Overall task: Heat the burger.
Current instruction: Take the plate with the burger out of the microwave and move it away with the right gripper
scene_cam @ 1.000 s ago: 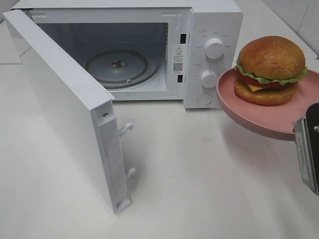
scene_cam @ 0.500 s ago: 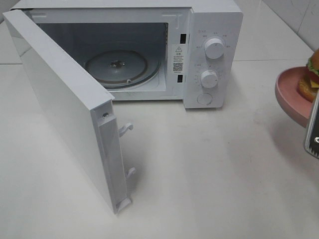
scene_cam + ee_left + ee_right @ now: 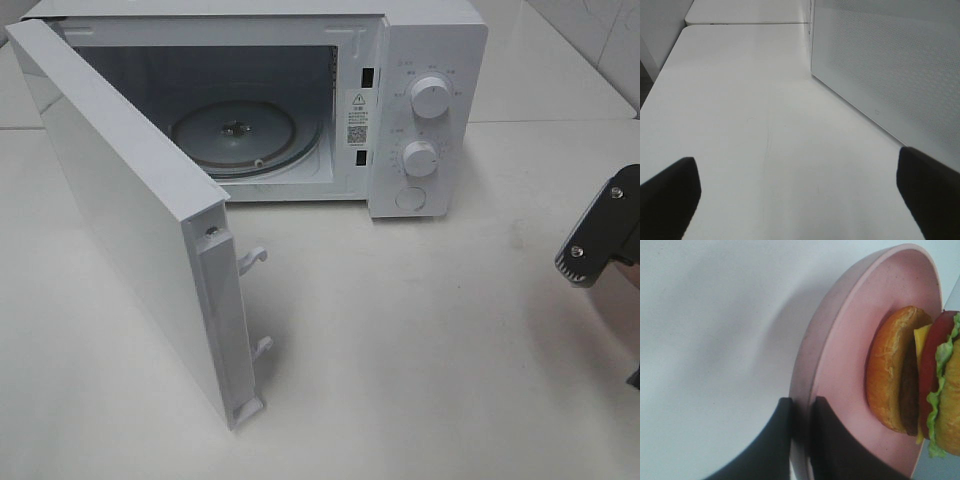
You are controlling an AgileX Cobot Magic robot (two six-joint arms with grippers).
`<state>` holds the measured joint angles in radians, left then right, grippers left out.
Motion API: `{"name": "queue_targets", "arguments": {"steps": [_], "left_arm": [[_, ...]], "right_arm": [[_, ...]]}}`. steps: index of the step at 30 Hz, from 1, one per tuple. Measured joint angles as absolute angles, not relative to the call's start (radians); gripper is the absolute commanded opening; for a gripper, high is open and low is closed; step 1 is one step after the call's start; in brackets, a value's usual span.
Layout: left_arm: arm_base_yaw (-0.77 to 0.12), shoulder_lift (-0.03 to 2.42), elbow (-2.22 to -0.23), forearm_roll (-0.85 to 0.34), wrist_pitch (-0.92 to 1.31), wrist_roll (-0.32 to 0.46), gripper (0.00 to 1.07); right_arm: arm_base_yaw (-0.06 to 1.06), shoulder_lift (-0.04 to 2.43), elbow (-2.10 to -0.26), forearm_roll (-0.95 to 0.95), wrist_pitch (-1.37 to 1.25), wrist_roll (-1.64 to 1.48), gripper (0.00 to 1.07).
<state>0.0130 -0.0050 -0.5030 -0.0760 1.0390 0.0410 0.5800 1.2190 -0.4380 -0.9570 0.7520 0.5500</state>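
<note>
The burger (image 3: 912, 382), with brown bun, green lettuce and red and yellow layers, sits on a pink plate (image 3: 840, 365) in the right wrist view. My right gripper (image 3: 801, 407) is shut on the plate's rim, one finger on each side. In the exterior high view the burger is out of frame; only part of the plate and my right gripper show at the right edge. The white microwave (image 3: 425, 110) stands open, its glass turntable (image 3: 235, 130) bare. My left gripper (image 3: 800, 195) is open and empty, low over the table beside the microwave door (image 3: 890, 65).
The microwave door (image 3: 130, 210) swings out far to the front left, reaching toward the table's front. Two knobs (image 3: 430, 95) and a button are on the right panel. White table (image 3: 420, 350) lies in front of the microwave.
My right arm has carried the plate with the burger to the right, mostly out of the exterior high view. The microwave and its door have not moved.
</note>
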Motion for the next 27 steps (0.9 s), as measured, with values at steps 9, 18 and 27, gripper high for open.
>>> {"name": "queue_targets", "arguments": {"steps": [9,18,27], "left_arm": [[0.013,-0.005,-0.503,-0.076,1.039,0.041,1.00],[0.013,-0.005,-0.503,-0.076,1.039,0.041,1.00],[0.013,-0.005,-0.503,-0.076,1.039,0.041,1.00]], "right_arm": [[0.580,1.355,-0.469,-1.010,0.810,0.780,0.00],[0.580,1.512,-0.475,-1.040,0.814,1.033,0.00],[0.580,1.650,-0.477,-1.050,0.810,1.184,0.00]]}}
